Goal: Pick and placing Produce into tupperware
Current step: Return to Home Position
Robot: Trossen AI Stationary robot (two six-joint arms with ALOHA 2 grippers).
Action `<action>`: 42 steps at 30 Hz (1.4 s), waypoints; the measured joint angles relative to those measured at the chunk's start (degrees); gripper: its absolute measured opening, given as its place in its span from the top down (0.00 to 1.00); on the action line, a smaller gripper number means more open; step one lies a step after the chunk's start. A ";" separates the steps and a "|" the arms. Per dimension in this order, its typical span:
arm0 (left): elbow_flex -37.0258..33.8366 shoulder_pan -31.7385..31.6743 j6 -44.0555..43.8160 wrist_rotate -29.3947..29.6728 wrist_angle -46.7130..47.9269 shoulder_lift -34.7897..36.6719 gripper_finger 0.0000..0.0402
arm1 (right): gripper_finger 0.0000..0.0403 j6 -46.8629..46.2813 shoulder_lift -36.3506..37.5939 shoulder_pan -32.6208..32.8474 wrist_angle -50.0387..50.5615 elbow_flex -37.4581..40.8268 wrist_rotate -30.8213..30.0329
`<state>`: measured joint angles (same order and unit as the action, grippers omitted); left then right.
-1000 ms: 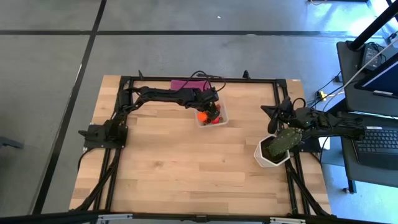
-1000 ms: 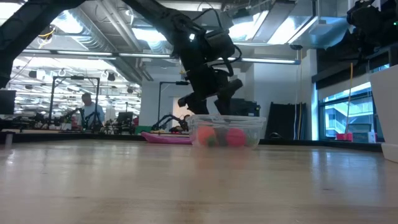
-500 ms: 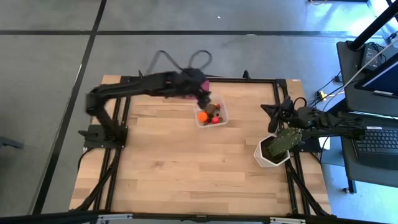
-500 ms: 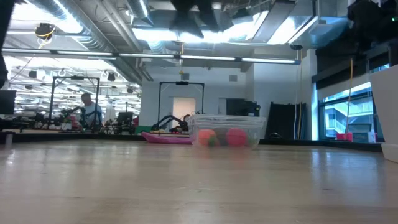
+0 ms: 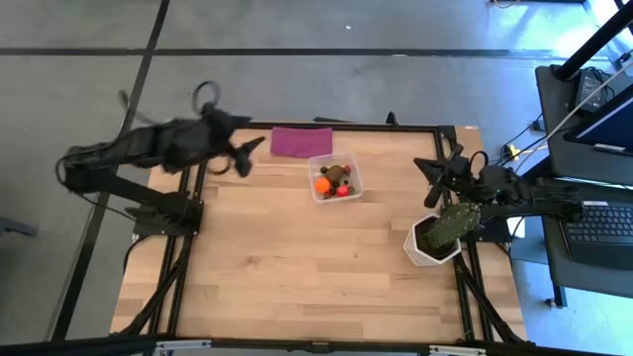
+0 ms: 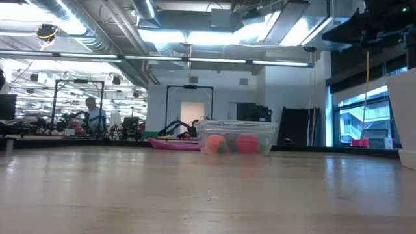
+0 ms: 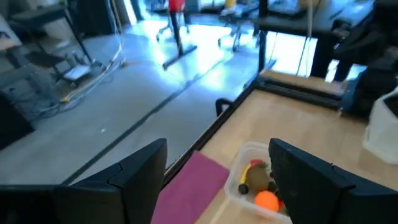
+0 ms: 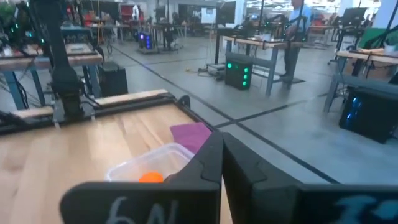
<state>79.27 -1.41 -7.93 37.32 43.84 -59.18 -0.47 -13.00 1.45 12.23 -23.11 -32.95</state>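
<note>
Left hand point(image 5: 247, 156) hangs released, empty, near tabletop point(image 5: 297, 267) left edge; right hand point(image 5: 440, 176) clenched at right edge. Produce point(image 5: 334, 181) sits in tupperware point(image 5: 358, 188); none seen loose, so task looks approx. done.

My right gripper point(image 8: 222, 142) carries the only writing I can make out: pale hand-drawn characters point(image 8: 140, 214) on both dark fingers, one reading something like "6N". Whether they stand upright or inverted I cannot tell.
</note>
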 joint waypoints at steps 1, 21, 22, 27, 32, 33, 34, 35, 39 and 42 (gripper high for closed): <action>-3.17 1.12 -0.22 0.54 -1.44 2.97 0.32 | 0.98 0.67 -0.39 -0.27 -0.14 0.00 0.00; -52.59 1.83 2.57 1.81 -28.61 43.71 0.32 | 0.98 0.78 -5.26 -18.00 -3.39 0.00 4.19; -53.52 1.06 2.57 2.02 -28.57 44.60 0.32 | 0.98 0.75 -5.28 -18.98 -3.40 0.06 4.76; -56.57 -1.45 2.57 2.03 -28.55 47.49 0.32 | 0.98 0.26 -5.22 -22.52 -9.11 5.23 5.81; -58.20 -1.71 2.56 1.09 -28.53 49.33 0.32 | 0.98 -2.55 -4.69 -23.58 -17.44 11.71 8.41; -58.41 -1.71 2.57 0.65 -28.52 49.66 0.32 | 0.98 -2.55 -4.43 -23.58 -18.84 12.50 8.64; -58.73 -1.69 2.57 0.57 -28.53 50.14 0.32 | 0.98 -2.55 -4.12 -23.58 -19.91 13.10 8.68; -59.10 -1.69 2.57 0.58 -28.53 50.62 0.32 | 0.98 -2.56 -3.81 -23.58 -20.48 13.49 8.68; -61.17 -1.69 2.57 0.98 -28.47 53.22 0.32 | 0.98 -2.32 -2.47 -23.58 -20.49 13.96 8.63; -62.70 -1.69 2.52 0.98 -28.46 55.58 0.32 | 0.98 -2.32 -1.63 -23.58 -20.15 13.97 8.59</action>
<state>16.58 -3.09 -5.41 38.30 15.38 -3.60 -2.78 -14.63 -22.13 -7.92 -9.15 -24.35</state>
